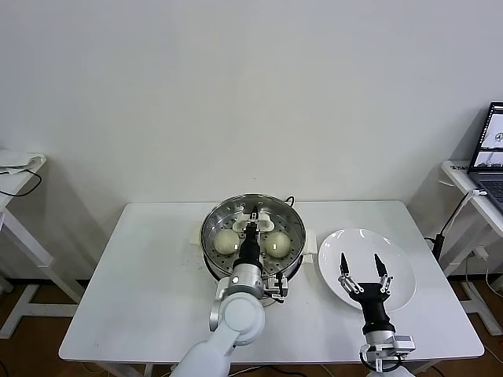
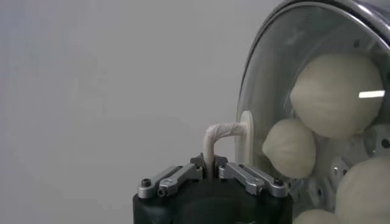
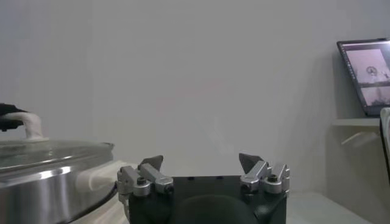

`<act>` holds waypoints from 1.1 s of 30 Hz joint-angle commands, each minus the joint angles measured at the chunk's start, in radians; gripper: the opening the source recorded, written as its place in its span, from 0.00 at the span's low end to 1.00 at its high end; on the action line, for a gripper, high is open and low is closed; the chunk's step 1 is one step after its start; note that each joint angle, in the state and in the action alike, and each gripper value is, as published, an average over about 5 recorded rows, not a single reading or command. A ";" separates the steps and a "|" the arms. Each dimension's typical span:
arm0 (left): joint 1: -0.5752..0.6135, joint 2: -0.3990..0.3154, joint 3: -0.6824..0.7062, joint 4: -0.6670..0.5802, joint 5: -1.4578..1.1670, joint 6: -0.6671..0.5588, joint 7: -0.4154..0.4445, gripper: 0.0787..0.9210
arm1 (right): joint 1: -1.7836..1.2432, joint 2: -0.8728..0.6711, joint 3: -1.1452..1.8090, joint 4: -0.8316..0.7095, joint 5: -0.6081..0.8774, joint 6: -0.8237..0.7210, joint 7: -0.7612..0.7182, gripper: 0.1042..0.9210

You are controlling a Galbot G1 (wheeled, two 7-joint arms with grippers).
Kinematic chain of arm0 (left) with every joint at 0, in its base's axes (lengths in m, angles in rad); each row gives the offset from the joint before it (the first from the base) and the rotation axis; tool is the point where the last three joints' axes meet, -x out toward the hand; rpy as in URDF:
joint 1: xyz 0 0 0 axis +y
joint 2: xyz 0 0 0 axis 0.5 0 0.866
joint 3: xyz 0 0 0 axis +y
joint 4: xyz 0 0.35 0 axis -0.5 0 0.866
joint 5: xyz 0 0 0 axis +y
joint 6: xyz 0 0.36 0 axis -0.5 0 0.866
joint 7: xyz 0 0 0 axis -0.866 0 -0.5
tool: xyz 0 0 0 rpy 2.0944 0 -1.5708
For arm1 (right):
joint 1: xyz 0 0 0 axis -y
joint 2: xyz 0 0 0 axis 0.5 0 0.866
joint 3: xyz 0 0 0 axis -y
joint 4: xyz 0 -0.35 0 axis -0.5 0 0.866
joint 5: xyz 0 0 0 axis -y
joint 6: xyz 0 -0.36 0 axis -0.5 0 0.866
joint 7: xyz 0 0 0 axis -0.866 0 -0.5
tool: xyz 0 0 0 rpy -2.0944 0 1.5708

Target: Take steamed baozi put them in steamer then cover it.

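White and rectangular, the table carries the steamer and the plate in the head view. Nearest the robot, the right gripper hangs over the flat round white plate at the table's right side, its dark fingers spread wide apart with nothing between them; its wrist view shows the same two fingertips standing well apart.

To the left of the plate, just beside it, sits the round shiny stainless-steel steamer with its cream-white base, in the middle of the table. The left gripper reaches over the middle of the pot, jaws clamped together on the curved white handle of the round glass lid. In the left wrist view the handle rises straight out from between the closed fingers, and the lid's glass stands right behind it. From the right wrist view the lid lies level on the steamer's steel rim, the handle held at its top.

The cream-white round steamed baozi lie inside the steamer on the perforated tray, one either side of the gripper in the head view; through the glass, the left wrist view shows several close together.

Farther off, at the right edge, an open laptop stands on a side table.
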 commanded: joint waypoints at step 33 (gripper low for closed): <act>0.594 0.087 -0.561 -0.672 -0.993 -0.348 -0.275 0.88 | 0.032 -0.065 -0.030 0.103 -0.030 -0.137 0.009 0.88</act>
